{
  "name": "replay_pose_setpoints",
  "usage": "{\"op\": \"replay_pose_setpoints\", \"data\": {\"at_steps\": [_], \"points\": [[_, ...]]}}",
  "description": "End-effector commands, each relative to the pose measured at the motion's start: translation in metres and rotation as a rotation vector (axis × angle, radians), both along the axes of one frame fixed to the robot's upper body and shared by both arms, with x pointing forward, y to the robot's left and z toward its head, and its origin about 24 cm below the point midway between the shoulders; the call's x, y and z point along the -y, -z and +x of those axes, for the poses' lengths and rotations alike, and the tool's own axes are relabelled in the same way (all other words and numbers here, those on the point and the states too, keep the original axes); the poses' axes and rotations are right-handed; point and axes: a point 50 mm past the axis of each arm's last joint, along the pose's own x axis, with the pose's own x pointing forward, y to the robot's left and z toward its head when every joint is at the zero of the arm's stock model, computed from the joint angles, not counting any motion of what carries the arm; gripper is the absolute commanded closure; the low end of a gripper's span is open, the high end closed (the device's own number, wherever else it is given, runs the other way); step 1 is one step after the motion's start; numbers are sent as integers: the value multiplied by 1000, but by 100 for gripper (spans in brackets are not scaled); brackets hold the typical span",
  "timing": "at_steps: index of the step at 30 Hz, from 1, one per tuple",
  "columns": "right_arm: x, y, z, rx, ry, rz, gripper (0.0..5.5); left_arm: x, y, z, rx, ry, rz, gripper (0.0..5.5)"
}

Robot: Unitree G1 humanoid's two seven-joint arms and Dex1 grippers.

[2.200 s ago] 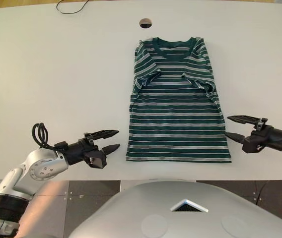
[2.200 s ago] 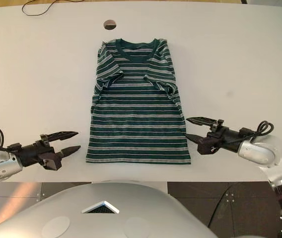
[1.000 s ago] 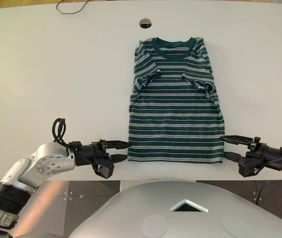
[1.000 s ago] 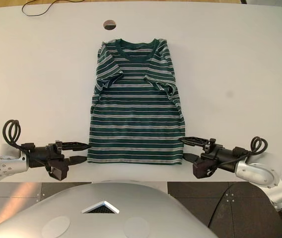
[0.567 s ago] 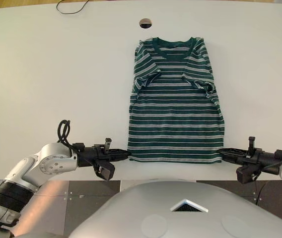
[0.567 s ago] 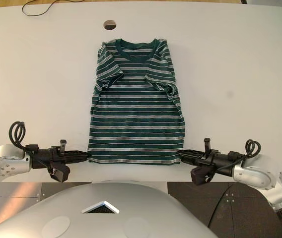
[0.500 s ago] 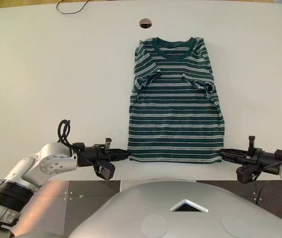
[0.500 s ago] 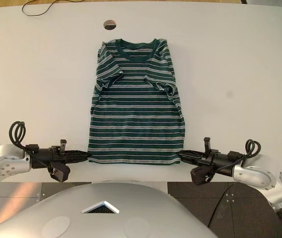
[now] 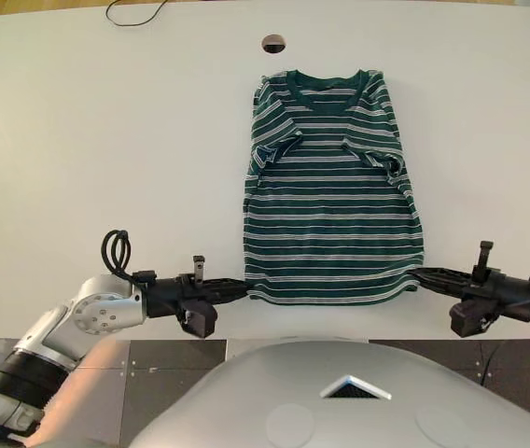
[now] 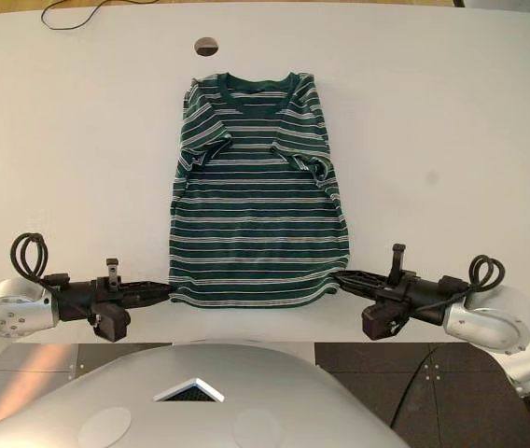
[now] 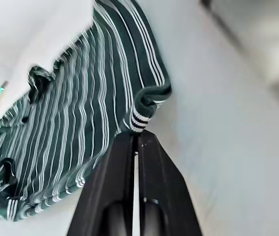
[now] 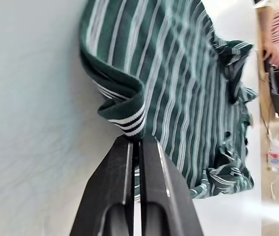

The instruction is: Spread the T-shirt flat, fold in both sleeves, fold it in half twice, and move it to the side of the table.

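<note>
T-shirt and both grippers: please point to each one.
T-shirt (image 9: pixel 332 215), left eye view, middle of striped front.
left gripper (image 9: pixel 243 288), left eye view, fingertips at hem corner.
right gripper (image 9: pixel 418 274), left eye view, fingertips at hem corner.

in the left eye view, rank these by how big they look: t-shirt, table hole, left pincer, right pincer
1. T-shirt
2. left pincer and right pincer: they look about alike, so not ranked against each other
3. table hole

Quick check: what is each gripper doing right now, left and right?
Left gripper: closed on the T-shirt, at its near left hem corner.
Right gripper: closed on the T-shirt, at its near right hem corner.
</note>
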Motion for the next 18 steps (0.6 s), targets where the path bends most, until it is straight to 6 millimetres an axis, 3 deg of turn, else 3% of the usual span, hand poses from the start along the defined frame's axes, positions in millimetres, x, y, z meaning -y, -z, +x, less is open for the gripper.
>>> {"op": "replay_pose_setpoints", "data": {"at_steps": [1, 6, 10, 12, 15, 18], "points": [[1, -4, -9, -40, 53, 14, 539, -10, -2, -13, -50, -9, 53, 540], [2, -11, -15, -71, 83, 17, 539, -16, -4, -22, -63, -52, 67, 540], [1, -22, -7, -28, 99, 55, 539, -18, -8, -17, -31, -95, 61, 540], [-2, -33, 14, 93, 135, 111, 539, -13, -16, 8, 87, -191, -8, 540], [-14, -41, 61, 302, 219, 214, 539, 7, -30, 66, 305, -391, -189, 540], [-25, -36, 102, 418, 321, 286, 539, 24, -22, 105, 387, -545, -245, 540]]}}
